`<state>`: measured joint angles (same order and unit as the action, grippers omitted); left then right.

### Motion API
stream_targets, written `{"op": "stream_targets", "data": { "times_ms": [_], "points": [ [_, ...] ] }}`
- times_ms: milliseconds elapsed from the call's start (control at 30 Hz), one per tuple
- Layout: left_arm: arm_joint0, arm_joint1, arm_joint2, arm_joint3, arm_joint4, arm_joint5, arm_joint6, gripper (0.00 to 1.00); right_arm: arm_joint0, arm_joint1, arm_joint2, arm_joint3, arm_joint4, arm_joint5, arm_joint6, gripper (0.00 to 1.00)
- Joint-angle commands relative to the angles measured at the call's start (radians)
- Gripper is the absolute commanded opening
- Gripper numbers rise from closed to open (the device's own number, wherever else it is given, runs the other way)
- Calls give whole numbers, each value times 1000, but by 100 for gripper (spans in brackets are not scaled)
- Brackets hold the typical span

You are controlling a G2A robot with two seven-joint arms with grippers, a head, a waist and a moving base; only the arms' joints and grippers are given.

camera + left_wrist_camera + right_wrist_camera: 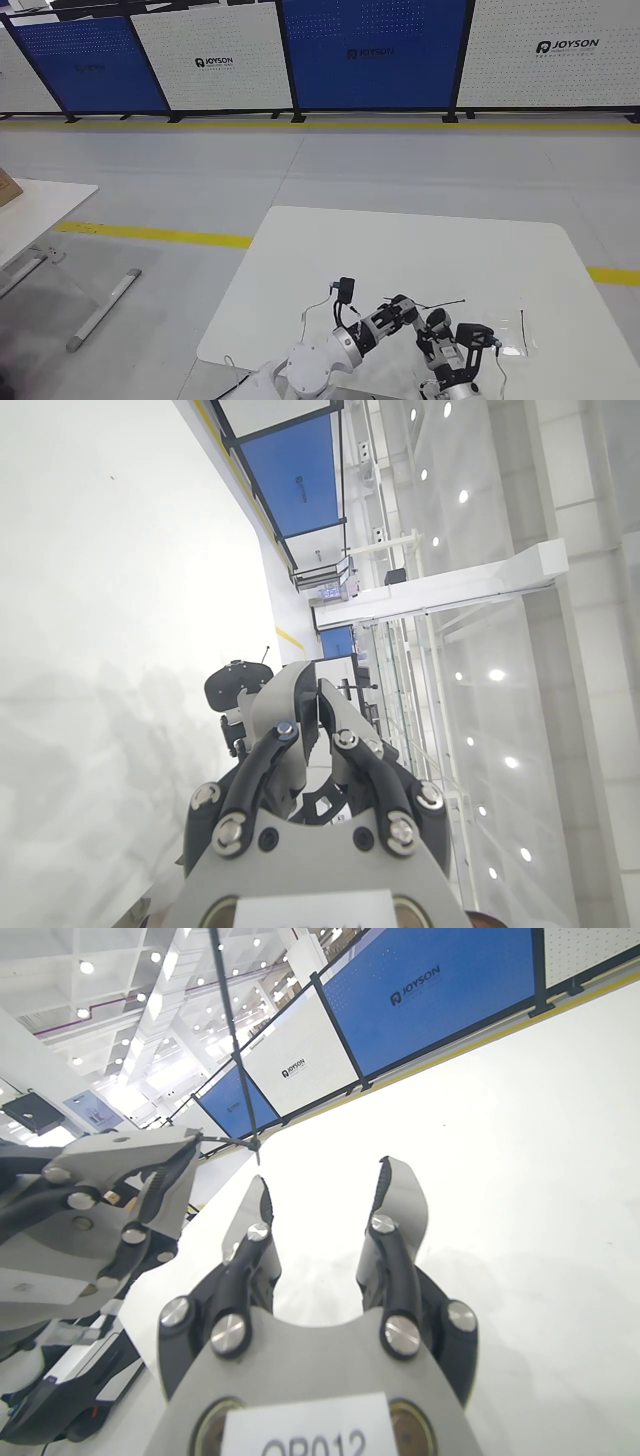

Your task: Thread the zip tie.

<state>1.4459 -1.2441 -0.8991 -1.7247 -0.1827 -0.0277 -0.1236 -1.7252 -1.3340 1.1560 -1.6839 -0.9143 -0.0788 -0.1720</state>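
On the near edge of the white table [400, 250], top view: the left gripper [408, 305] holds one end of the zip tie [440, 302], a thin black strap reaching out sideways above the tabletop. The right gripper [433, 320] sits just beside it. A second black strap [522, 330] lies flat on the table, well apart toward the right edge.

Left wrist view: the left gripper [317, 690] has its jaws closed together, with the zip tie [317, 712] seen edge-on as a dark line pinched between the pads.

Right wrist view: the right gripper [324, 1175] has its jaws spread wide, with nothing between them. The left gripper [192, 1143] is close alongside and grips a short stretch of the zip tie [240, 1078] at its tips. That stretch meets a small junction, where a long stretch crosses and rises away. A pointed end pokes just past the junction, near the right gripper's fingertips [262, 1185]. Blue and white panels [425, 993] stand behind.
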Motion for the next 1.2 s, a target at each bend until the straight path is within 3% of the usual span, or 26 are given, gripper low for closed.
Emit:
{"op": "stream_targets", "data": {
  "times_ms": [0, 467, 1167],
  "points": [
    [-3, -1, 6, -1, 6, 6, -1, 0, 1, 0, 0, -2, 0, -2, 1, 43],
    [-21, -8, 21, 2, 18, 34, 1, 0, -17, 3, 16, -27, 9, -14, -21, 28],
    [-25, -12, 21, 19, 27, 52, 10, 0, -16, 3, 9, -29, -8, -9, -19, 12]
  ]
}}
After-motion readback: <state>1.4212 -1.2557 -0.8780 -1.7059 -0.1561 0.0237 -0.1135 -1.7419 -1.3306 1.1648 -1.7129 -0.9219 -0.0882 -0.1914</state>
